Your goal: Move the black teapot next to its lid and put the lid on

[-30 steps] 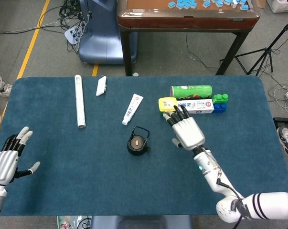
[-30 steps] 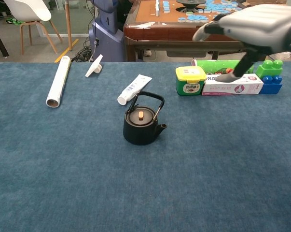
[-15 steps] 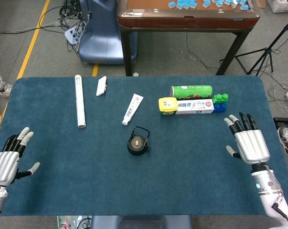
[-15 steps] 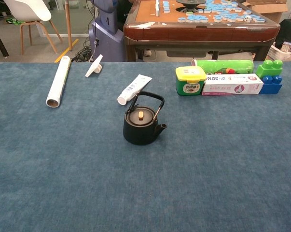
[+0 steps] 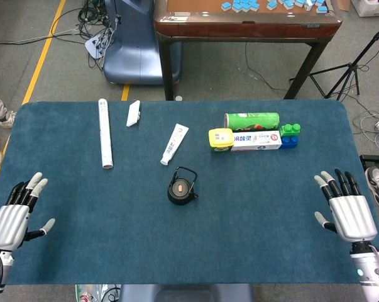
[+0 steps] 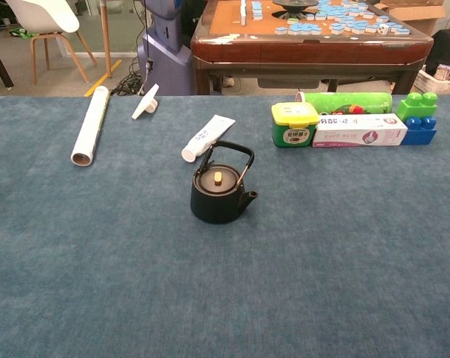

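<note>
- Hovering at the lower left of the head view: left hand (image 5: 10,214), palm down, fingers spread, holding nothing. Sits at the left edge of the blue table (image 5: 114,251). Chest view doesn't show it.
- Upper left of the table: white roll (image 5: 104,133) lying lengthwise, with a small white flat piece (image 5: 133,113) just to its right, nearer the far edge.
- Centre-left: white tube (image 5: 175,144) lying at a slant, just behind the teapot.
- Centre of the table: black teapot (image 6: 219,195) upright, handle raised, spout towards the right in the chest view. Lid (image 6: 218,179) is seated on it, pale knob on top. No hand touches it; both are well apart from it.
- Upper right, one cluster: yellow-lidded green tub (image 6: 295,124), toothpaste box (image 6: 359,130) touching it on the right, green can (image 6: 349,102) lying on its side behind the box, green and blue toy blocks (image 6: 419,117) at the box's right end.
- Lower right of the head view: right hand (image 5: 348,211), palm down, fingers spread and empty, at the table's right edge. Not visible in the chest view.
</note>
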Controlling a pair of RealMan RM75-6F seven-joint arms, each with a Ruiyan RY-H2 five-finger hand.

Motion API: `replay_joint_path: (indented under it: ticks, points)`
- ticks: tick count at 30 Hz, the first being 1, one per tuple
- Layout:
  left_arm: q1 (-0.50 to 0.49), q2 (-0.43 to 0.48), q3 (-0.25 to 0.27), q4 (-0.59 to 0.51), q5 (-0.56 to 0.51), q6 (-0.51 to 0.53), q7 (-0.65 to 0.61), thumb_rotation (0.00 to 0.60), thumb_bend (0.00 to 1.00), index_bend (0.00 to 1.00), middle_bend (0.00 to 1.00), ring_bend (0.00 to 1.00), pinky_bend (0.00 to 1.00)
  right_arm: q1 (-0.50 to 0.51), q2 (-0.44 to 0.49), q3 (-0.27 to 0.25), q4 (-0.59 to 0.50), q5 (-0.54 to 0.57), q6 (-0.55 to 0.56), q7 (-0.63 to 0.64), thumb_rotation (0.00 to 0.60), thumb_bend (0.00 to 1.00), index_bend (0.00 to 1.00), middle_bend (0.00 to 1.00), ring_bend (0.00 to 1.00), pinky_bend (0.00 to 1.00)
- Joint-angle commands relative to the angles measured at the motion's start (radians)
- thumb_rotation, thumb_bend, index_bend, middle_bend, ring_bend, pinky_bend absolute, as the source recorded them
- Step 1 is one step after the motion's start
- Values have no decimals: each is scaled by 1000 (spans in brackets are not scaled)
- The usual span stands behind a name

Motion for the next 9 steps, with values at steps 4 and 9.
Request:
replay_joint_path:
  ticks: [4,9]
  points:
    - [4,-1,6,-11,6,2,7,593,245,0,0,0,5,-30,-2,9,21,-67,-21,31,600,251,151,165,0,63]
    - [6,0,7,-16,6,2,11,594,244,0,0,0,6,-40,6,32,18,-84,-46,34,600,251,151,165,0,63]
